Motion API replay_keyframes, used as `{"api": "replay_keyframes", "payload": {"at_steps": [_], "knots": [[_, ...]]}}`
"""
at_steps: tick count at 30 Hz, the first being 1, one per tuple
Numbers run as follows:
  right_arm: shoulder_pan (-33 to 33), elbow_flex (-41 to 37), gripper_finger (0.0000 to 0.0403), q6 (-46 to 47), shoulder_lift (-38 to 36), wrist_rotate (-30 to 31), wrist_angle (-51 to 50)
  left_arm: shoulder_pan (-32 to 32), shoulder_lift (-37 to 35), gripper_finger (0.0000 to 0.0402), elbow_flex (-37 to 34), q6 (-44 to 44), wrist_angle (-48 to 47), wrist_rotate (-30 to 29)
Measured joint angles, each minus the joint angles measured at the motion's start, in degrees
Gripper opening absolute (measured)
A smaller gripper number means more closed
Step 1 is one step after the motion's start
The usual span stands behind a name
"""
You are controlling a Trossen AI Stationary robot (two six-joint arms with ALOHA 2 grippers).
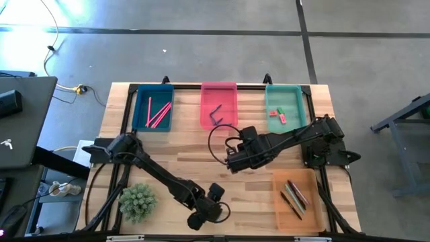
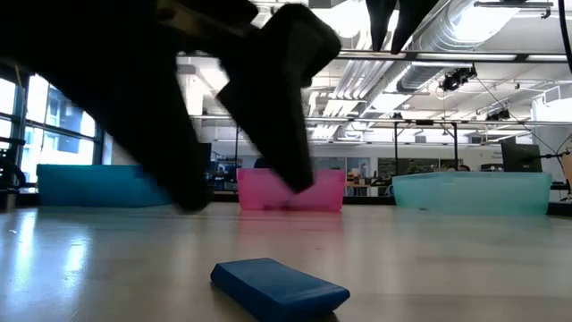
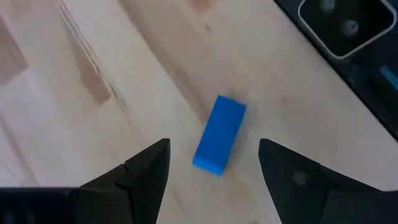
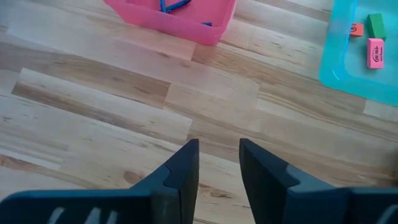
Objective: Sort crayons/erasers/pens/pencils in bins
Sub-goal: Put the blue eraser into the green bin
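Wooden worktop (image 1: 188, 158) carries the blue eraser (image 3: 219, 134), lying flat between the partly spread, empty fingers of the left tool (image 3: 214, 171). The right tool (image 4: 217, 163) waits mid-worktop, partly open, empty. If closed off-centre, the eraser could be twisted and squeezed out.

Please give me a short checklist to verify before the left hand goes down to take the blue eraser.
1. Left hand open: ok, fingers stand apart.
2. Blue eraser between the fingers' line: ok, it lies flat just ahead of the gap, skewed to it.
3. Table around the eraser free of other things: ok in the left wrist view.
4. Right hand out of the way: ok, it hovers mid-table, holding nothing.
5. Teal bin has room: ok, only three erasers inside.
6. Finger height above the table: a few centimetres.
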Motion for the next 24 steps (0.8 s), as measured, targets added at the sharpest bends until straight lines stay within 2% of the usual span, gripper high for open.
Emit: {"api": "replay_keyframes", "payload": {"at_steps": [11,19,24], "knots": [[-0.02,0.0,0.0105,0.0,0.0,0.14,0.4,-0.83,4.14,0.0234,0.19,2.97,2.95,-0.4],[0.01,0.0,0.0105,0.0,0.0,0.24,0.91,0.2,5.28,0.0234,0.36,2.74,2.2,2.09],[0.13,0.0,0.0105,0.0,0.0,0.02,1.28,2.14,5.4,0.0221,0.36,2.42,1.74,6.13]]}}
